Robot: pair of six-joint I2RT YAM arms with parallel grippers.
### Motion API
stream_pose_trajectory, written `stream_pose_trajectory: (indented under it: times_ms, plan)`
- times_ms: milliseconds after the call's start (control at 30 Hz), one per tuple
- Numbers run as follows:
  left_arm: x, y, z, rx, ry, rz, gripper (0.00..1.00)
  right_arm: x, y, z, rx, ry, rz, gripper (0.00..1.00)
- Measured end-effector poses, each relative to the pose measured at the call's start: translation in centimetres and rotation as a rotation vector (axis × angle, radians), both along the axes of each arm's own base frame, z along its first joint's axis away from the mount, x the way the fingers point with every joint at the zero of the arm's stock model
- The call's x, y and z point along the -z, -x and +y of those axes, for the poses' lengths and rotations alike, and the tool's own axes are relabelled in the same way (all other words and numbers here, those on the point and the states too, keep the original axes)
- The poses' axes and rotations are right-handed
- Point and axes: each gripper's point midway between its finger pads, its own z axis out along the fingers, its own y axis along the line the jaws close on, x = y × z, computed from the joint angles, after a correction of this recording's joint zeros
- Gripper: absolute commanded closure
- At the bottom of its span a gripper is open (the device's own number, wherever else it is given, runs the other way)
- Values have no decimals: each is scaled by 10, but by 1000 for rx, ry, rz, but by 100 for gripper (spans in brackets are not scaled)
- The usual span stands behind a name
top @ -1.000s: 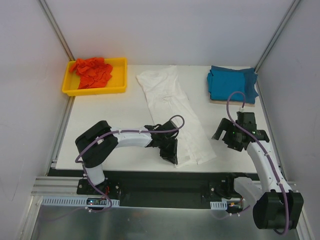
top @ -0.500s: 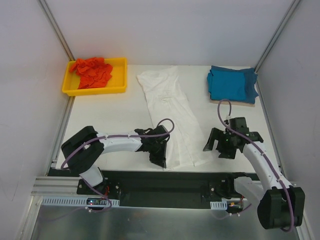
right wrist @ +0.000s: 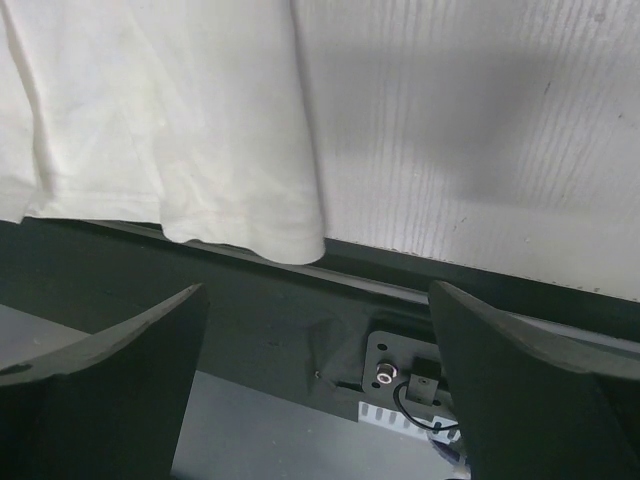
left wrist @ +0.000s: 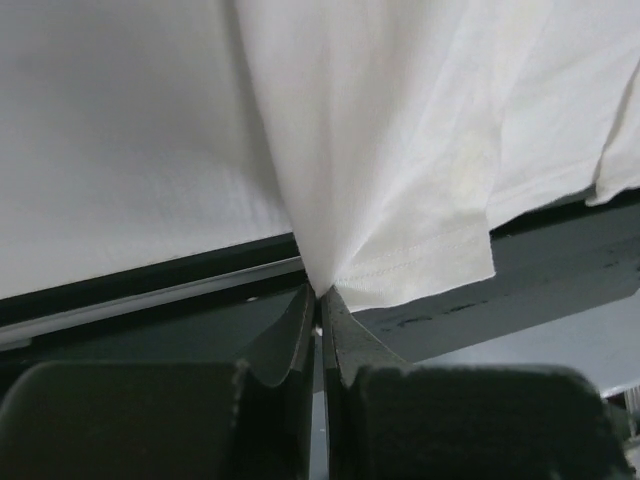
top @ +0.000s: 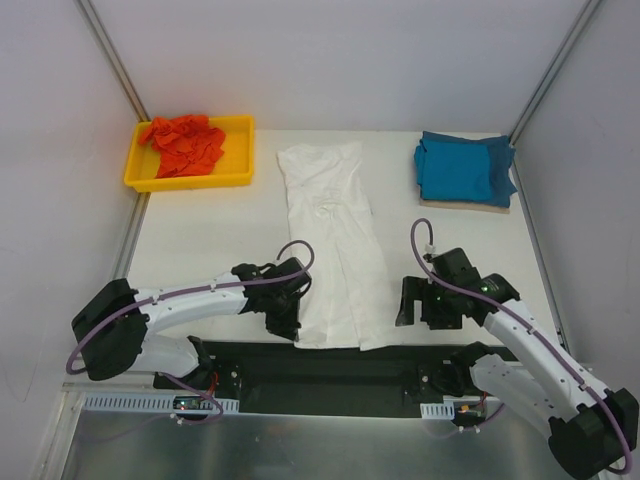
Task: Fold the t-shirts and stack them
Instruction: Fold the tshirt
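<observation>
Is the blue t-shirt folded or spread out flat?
Folded: the blue t-shirt lies as a compact square with several layers stacked at its edges.

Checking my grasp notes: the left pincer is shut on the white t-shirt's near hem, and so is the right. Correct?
No. The left pincer is shut on the white t-shirt, but the right pincer stands open, holding nothing, as the right wrist view shows.

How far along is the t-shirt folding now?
Done: the teal t-shirt lies folded at the far right. In hand: the left end effector grips the white t-shirt at its near hem corner; the right end effector is open near the other corner. Left: folding it, then the crumpled orange t-shirt in the yellow tray, and stacking.
</observation>
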Motion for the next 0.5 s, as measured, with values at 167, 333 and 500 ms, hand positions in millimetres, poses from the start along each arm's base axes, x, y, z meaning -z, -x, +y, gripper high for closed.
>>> stream_pose_trajectory:
  times_ms: [167,333,500]
  plan:
    - [2,-7,36,-79,-99,-11,100,1,2,9,-13,-31,20,4]
    - [5,-2,52,-90,-151,8,67,2,0,16,-26,-51,25,4]
    - [2,7,51,-43,-149,24,35,6,-3,19,-32,-48,38,3]
